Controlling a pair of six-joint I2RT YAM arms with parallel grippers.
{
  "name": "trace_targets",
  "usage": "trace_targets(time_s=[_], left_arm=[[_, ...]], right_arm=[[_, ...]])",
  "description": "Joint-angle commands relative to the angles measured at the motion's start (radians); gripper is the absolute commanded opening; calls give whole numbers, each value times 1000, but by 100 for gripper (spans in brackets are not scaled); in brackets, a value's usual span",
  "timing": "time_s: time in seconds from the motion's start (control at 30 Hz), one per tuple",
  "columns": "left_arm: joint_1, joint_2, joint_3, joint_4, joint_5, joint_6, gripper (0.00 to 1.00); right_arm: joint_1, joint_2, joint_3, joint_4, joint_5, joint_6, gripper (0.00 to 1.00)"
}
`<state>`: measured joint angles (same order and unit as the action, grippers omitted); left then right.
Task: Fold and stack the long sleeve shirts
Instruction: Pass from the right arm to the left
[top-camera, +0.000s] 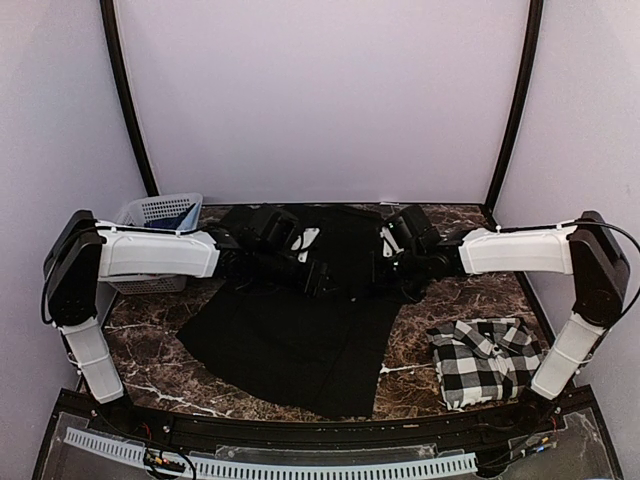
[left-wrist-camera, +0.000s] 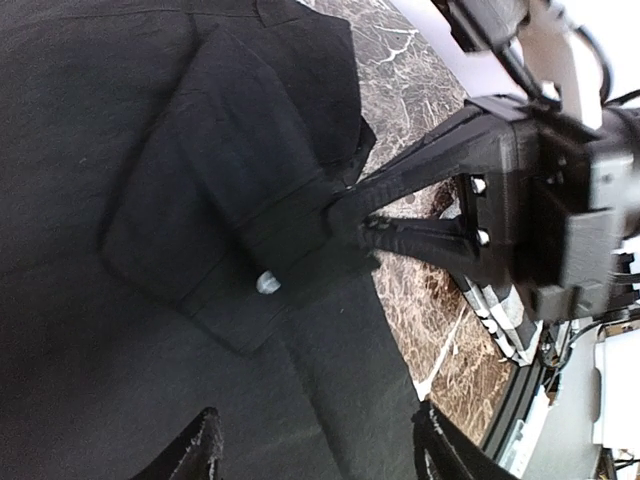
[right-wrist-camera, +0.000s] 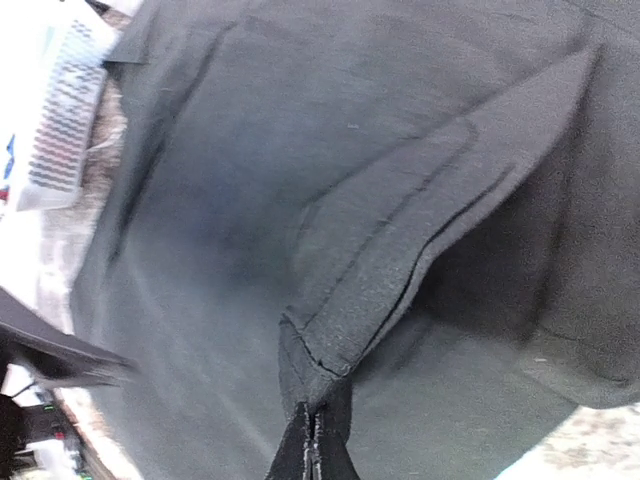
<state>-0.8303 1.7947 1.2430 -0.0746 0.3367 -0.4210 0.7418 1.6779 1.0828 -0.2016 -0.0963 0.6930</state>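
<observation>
The right jaws are pressed together on a raised fold of the black shirt (right-wrist-camera: 380, 300), pinching its edge, likely to carry a sleeve across the body. The left jaws stand spread just above the same cloth, holding nothing, near a buttoned cuff (left-wrist-camera: 268, 283), apparently placed for a second hold. The shirt lies spread beneath both on the tabletop (top-camera: 450, 300). Beyond the right jaws, toward the near edge, the checked shirt (top-camera: 485, 362) sits folded, seemingly starting the stack.
</observation>
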Motion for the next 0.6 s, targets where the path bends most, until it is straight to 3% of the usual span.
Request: trace_targets(time_s=[0.0, 0.37, 0.57], left_arm=[[-40, 36, 55, 43, -80, 58, 67], [-90, 124, 119, 44, -282, 68, 72], [-96, 179, 171, 26, -388, 50, 67]], right_arm=[[-3, -4, 28, 109, -116, 73, 0], [-25, 2, -7, 220, -203, 162, 0], [-28, -8, -35, 244, -206, 180, 0]])
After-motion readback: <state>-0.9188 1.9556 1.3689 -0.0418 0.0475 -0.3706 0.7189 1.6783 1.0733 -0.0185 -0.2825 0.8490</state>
